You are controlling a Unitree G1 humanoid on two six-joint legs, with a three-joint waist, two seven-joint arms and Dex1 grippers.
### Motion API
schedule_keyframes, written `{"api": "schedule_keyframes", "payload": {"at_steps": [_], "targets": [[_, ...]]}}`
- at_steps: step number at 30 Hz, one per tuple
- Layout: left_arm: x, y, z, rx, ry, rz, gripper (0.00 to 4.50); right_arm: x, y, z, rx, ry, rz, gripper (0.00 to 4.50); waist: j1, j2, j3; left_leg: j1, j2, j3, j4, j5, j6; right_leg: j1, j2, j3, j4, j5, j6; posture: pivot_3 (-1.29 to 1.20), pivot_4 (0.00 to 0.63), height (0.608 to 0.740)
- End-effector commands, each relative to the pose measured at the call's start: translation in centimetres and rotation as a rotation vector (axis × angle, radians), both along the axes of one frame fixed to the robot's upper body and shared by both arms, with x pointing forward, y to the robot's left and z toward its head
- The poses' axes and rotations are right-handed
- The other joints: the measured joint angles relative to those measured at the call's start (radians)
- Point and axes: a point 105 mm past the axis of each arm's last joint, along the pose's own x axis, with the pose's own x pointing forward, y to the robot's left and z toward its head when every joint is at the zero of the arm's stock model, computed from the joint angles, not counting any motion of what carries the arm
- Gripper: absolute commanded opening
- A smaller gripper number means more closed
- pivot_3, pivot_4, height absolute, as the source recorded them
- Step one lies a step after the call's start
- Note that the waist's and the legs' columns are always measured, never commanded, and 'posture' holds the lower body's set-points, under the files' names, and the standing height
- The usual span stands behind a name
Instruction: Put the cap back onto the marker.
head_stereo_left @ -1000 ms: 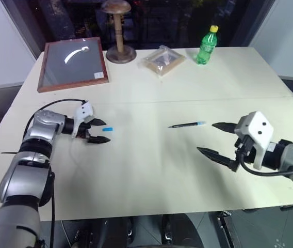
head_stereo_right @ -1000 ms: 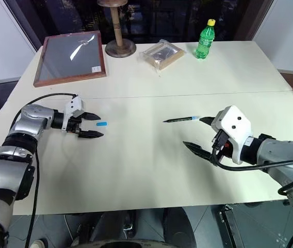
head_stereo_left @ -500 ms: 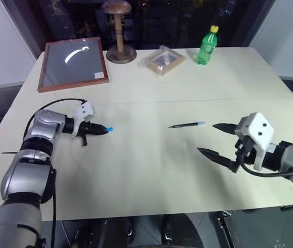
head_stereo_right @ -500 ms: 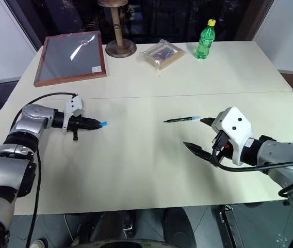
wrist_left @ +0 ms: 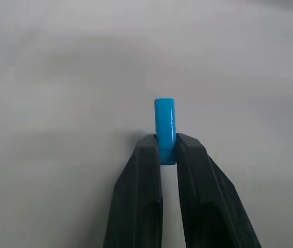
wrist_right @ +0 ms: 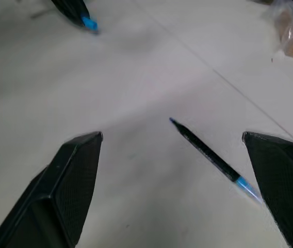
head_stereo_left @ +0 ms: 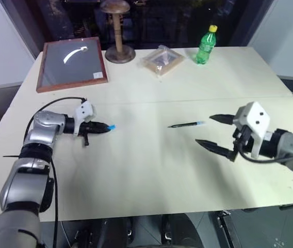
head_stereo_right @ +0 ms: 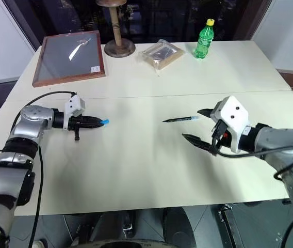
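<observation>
Cap point(wrist_left: 164, 124) pickup looks done: the left gripper point(head_stereo_left: 105, 127), at middle left of the head views, is clamped on the small blue tube, most of which pokes out past the black fingertips point(wrist_left: 146, 155). Marker point(head_stereo_left: 186, 124) still lies bare on the table point(head_stereo_left: 146, 170), just right of centre. The right gripper point(head_stereo_left: 220, 134), at middle right, has its fingers spread wide beside the marker's blue end, not touching it. Left to do, by my reading: grasp the marker, bring the two together and press the cap on. Between the grippers the tabletop gives open room; a framed board point(head_stereo_left: 71, 62), wooden stand point(head_stereo_left: 118, 31), bag point(head_stereo_left: 162, 59) and green bottle point(head_stereo_left: 207, 45) sit well away along the upper edge.
</observation>
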Motion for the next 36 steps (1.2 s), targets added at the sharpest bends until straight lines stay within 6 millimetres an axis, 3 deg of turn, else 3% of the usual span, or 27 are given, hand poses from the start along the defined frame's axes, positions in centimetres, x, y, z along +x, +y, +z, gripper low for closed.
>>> {"api": "schedule_keyframes", "payload": {"at_steps": [1, 6, 10, 16, 24, 36], "targets": [[-1.2, -0.3, 2.9, -0.009, -0.144, 0.013, 0.04, 1.5, -0.2, -0.4, -0.019, 0.008, 0.057, 4.5, -0.004, 0.0, 0.0, 0.0, 0.0, 0.0, 0.0, 0.0, 0.0, 0.0, 0.0, 0.0, 0.0, 0.0, 0.0, 0.0, 0.15, 0.74], [-4.2, -0.7, 4.0, -0.045, -0.191, 0.085, 0.04, 5.1, -0.1, -2.1, -0.091, 0.04, 0.15, 4.5, -0.009, 0.0, 0.0, 0.0, 0.0, 0.0, 0.0, 0.0, 0.0, 0.0, 0.0, 0.0, 0.0, 0.0, 0.0, 0.0, 0.15, 0.74], [-6.2, -1.0, 3.5, -0.058, -0.18, 0.137, 0.04, 7.6, 0.0, -3.9, -0.155, 0.083, 0.207, 4.5, -0.005, 0.0, 0.0, 0.001, 0.0, 0.0, 0.0, 0.0, 0.0, 0.0, 0.0, 0.0, 0.001, 0.0, 0.0, 0.0, 0.15, 0.74], [-7.9, -0.9, 3.2, -0.083, -0.168, 0.22, 0.04, 10.2, 0.7, -5.0, -0.22, 0.113, 0.266, 4.5, -0.006, 0.001, 0.0, 0.001, 0.0, 0.001, 0.0, 0.001, -0.001, 0.0, 0.0, 0.0, 0.001, 0.0, 0.0, 0.0, 0.15, 0.74], [-9.0, -0.8, 3.2, -0.084, -0.175, 0.267, 0.04, 12.2, 0.6, -5.7, -0.324, 0.134, 0.254, 4.5, -0.009, 0.001, 0.001, 0.001, 0.0, 0.001, -0.001, 0.002, -0.003, 0.0, 0.0, 0.0, 0.001, 0.0, 0.0, 0.0, 0.15, 0.74], [-8.9, -0.9, 3.9, -0.084, -0.205, 0.282, 0.04, 12.2, -0.4, -8.1, -0.402, 0.218, 0.213, 4.5, -0.012, 0.001, 0.0, 0.002, 0.0, 0.001, -0.002, 0.006, -0.01, 0.0, -0.001, 0.0, 0.001, 0.0, 0.0, 0.0, 0.15, 0.74]]}}
